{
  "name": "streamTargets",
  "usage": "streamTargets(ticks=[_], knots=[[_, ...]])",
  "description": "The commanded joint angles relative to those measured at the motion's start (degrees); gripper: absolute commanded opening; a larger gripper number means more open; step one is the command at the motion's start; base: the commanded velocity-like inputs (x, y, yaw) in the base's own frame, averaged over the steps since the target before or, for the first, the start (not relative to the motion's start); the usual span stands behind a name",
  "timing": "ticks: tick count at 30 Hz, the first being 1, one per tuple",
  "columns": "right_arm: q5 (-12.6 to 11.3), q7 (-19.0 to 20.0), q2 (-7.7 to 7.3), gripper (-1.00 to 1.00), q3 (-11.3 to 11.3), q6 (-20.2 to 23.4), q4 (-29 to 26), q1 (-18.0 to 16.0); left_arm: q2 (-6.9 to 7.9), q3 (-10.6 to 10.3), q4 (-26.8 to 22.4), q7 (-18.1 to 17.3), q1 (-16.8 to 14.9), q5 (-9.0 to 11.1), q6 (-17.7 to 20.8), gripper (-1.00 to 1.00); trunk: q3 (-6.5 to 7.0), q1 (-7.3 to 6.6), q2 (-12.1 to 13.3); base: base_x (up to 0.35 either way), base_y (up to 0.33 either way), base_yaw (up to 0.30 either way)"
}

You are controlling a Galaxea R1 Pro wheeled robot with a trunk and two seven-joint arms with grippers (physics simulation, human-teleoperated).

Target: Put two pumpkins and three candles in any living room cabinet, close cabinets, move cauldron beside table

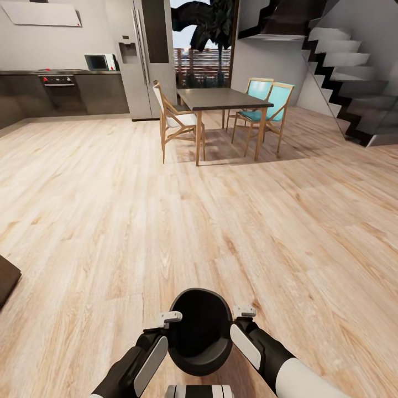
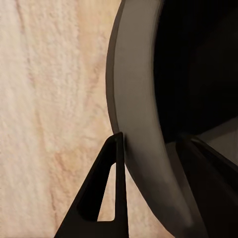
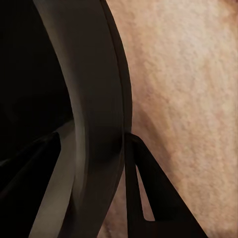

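Both tools grip the cauldron [image 1: 200, 331] by its rim: left tool [image 1: 170, 318] at its 9 o'clock, right tool [image 1: 244, 313] at its 3 o'clock. In each wrist view one finger sits inside the bowl and one [image 2: 101, 191] outside, pinching the rim [image 2: 134, 99] between them, so each tool is closed down to the wall's thickness. The opposed two-sided hold probably keeps the wide, heavy-looking pot level and stops it swinging as it is carried low in front of the trunk, mouth up, apparently empty.

Floor [image 1: 110, 210] boards spread open ahead. At 12 o'clock, well apart, stands a dining surface [image 1: 224, 99] with chairs [image 1: 177, 119]; kitchen units [image 1: 61, 91] lie at 10 o'clock and stairs [image 1: 348, 77] at 2 o'clock. A dark corner [image 1: 6, 279] shows at 9 o'clock.

No readable writing or brand shows anywhere.
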Motion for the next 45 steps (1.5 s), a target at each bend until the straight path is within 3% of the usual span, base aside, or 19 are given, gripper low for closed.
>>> streamTargets(ticks=[1, 14, 17, 45], knots=[[-0.4, -0.6, -0.06, -1.00, 0.3, 0.2, -0.1, 0.0, 0.03, -0.2, -0.1, 0.5, 0.0, 1.4, 0.0, -1.00, -0.06, 0.00, 0.0, 0.000, 0.000, 0.000], [-0.4, -0.6, -0.06, -1.00, 0.2, 0.2, -0.1, 0.0, -0.05, -0.2, -0.4, 0.5, 0.0, 1.4, 0.0, -1.00, -0.06, 0.00, 0.0, 0.000, 0.000, 0.000], [-0.4, -0.6, -0.06, -1.00, 0.3, 0.2, -0.1, 0.0, -0.06, -0.2, -0.4, 0.5, 0.0, 1.4, 0.1, -1.00, 0.61, -0.08, 0.0, 0.000, 0.000, 0.000], [-0.5, -0.6, -0.07, -1.00, 0.1, 0.2, -0.1, 0.0, -0.07, -0.2, -1.6, 0.5, 0.0, 1.5, 0.6, -1.00, 5.63, -6.23, 11.3, 0.000, 0.000, 0.000]])
